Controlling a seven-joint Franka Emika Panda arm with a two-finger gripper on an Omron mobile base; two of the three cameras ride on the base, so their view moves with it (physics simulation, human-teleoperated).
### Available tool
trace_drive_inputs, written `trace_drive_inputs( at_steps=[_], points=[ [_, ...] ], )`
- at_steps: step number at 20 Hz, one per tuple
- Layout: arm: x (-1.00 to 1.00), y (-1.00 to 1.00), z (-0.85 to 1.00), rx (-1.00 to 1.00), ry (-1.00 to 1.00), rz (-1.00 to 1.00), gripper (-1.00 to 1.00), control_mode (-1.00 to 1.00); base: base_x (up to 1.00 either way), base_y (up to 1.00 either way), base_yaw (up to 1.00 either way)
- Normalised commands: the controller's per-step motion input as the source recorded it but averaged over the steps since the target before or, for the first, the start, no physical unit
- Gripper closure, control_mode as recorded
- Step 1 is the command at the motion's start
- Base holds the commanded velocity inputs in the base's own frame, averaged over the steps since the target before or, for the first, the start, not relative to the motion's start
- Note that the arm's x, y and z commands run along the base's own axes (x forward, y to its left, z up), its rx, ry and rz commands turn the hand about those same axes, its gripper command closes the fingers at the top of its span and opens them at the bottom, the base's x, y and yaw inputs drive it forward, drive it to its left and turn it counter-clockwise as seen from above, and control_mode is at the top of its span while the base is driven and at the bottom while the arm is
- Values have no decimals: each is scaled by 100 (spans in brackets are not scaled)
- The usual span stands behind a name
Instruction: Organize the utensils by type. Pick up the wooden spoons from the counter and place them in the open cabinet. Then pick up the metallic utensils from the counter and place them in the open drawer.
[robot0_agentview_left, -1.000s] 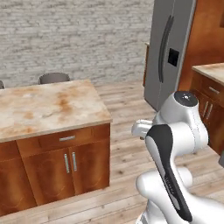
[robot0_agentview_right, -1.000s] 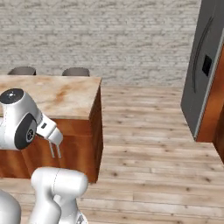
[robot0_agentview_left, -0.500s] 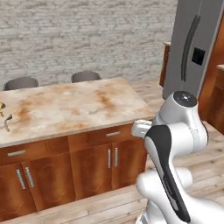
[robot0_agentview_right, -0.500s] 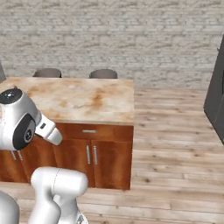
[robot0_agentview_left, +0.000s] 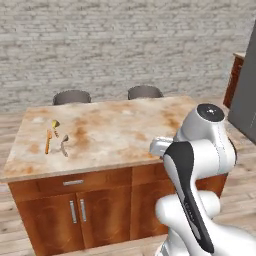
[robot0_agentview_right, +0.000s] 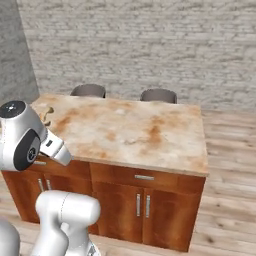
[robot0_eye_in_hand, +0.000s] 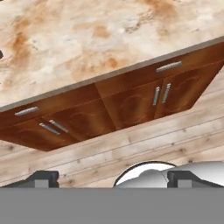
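Since a second ago the base has driven sideways, so the whole view has swung: the steel fridge has slid off to the right edge and the kitchen island now sits square ahead.

One island table (robot0_agentview_left: 115, 135) with a mottled tan stone top stands on brown cabinets, with two drawer fronts and two pairs of doors on the near side. Two grey chairs (robot0_agentview_left: 72, 96) stand behind it against a pale brick wall.

One white arm rises in the foreground. Its jaws (robot0_eye_in_hand: 113, 178) stand wide apart and hold nothing; they hang over the wooden floor, short of the table's near cabinets.

Three small utensils lie close together on the far left part of the table, well away from the jaws. One wooden spoon (robot0_agentview_left: 48, 141) lies with its long axis running from near edge to far edge. One grey metallic utensil (robot0_agentview_left: 64, 145) lies just beside it, roughly parallel. A third, smaller piece (robot0_agentview_left: 55, 124) with a yellowish head lies just beyond them; its type is too small to tell.
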Motion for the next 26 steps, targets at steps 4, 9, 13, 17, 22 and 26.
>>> trace_drive_inputs(
  at_steps=[4, 9, 13, 17, 22, 26],
  points=[
    [0, 0, 0, 0, 0, 0, -100, 100, 61, 68, 24],
    [0, 0, 0, 0, 0, 0, -100, 100, 41, 81, 3],
    [0, 0, 0, 0, 0, 0, -100, 100, 35, 79, -3],
    [0, 0, 0, 0, 0, 0, -100, 100, 60, 55, 0],
    [0, 0, 0, 0, 0, 0, -100, 100, 69, 40, 2],
    [0, 0, 0, 0, 0, 0, -100, 100, 45, 3, 3]
  ],
)
